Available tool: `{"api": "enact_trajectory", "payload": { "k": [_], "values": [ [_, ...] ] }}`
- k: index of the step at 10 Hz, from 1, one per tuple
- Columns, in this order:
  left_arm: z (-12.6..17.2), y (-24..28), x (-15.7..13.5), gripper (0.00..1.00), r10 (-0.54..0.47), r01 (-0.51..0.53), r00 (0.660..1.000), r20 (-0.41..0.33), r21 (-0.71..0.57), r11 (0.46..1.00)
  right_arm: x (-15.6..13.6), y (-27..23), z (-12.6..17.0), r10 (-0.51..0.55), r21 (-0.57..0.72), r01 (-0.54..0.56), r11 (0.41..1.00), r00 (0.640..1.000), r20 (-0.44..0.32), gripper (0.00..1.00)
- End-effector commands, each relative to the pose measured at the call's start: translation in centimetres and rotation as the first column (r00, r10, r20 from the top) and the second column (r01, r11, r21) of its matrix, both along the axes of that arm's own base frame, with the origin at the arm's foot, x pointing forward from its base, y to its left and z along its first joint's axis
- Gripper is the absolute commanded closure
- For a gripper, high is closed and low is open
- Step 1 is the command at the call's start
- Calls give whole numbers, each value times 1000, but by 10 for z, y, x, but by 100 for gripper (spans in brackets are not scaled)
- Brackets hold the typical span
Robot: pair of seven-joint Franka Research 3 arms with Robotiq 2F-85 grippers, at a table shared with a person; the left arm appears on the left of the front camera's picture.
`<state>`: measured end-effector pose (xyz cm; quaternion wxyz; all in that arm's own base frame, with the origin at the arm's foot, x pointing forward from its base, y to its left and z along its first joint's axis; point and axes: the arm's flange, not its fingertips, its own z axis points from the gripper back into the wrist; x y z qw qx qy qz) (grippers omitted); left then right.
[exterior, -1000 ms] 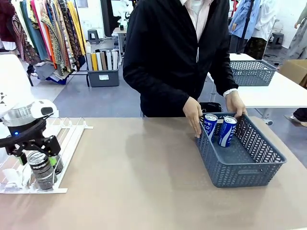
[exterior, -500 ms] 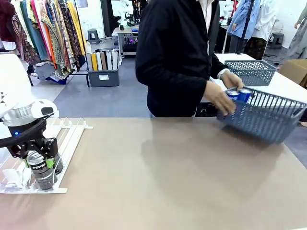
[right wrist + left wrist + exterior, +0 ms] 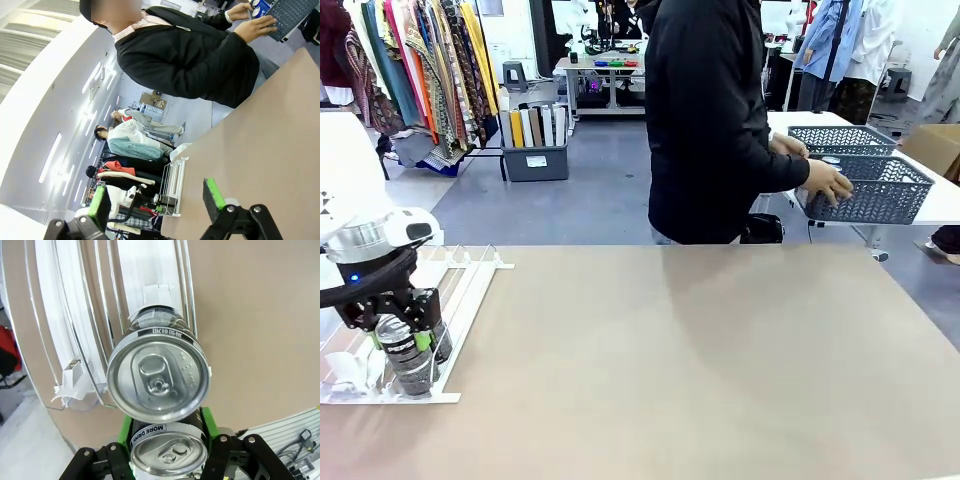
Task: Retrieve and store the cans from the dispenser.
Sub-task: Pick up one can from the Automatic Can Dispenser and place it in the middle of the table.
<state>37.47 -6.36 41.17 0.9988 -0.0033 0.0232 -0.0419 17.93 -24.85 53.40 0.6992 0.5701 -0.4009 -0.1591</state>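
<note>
Clamping the left gripper (image 3: 408, 340) on a dark can (image 3: 410, 362) at the low end of the dispenser (image 3: 470, 285), green pads (image 3: 125, 427) pressing its sides just under the rim, likely readying a lift clear of the stoppers. Standing just uphill in the same lane, a second can (image 3: 157, 377), probably waiting to slide down. Showing thin glossy rails, parallel and white; brushed silver lids with pull tabs; smooth round walls. Hanging the right gripper (image 3: 157, 197) above the tabletop (image 3: 670, 360), fingers spread wide, gripping nothing. Being held by a person's hand (image 3: 830, 183) at a far table, a grey-blue lattice basket (image 3: 880, 195).
</note>
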Motion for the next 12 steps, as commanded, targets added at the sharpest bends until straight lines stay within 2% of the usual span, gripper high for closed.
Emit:
{"api": "enact_trajectory", "payload": {
  "k": [1,3,5,6,7,8,9,12],
  "values": [
    [48,2,-15,100,-19,20,998,54,-7,1000,2,0,2,-2,-2,2,1000,999,36,0],
    [116,9,-37,100,-24,29,994,109,-41,999,2,0,2,-2,-2,2,1000,999,36,0],
    [171,14,-51,100,-39,52,981,189,-67,996,2,0,2,-2,-2,2,1000,999,36,0],
    [196,16,-57,100,-22,48,975,222,-111,993,2,0,2,-2,-2,2,1000,999,36,0],
    [216,35,-63,100,17,56,955,297,-237,970,2,0,2,-2,-2,2,1000,999,36,0],
    [215,36,-62,100,22,52,954,298,-238,970,2,0,2,-2,-2,2,1000,999,36,0],
    [181,17,-59,100,-5,24,980,201,-95,995,2,0,2,-2,-2,2,1000,999,36,0],
    [181,17,-59,100,-5,24,980,201,-95,995,2,0,2,-2,-2,2,1000,999,36,0]
  ]
}}
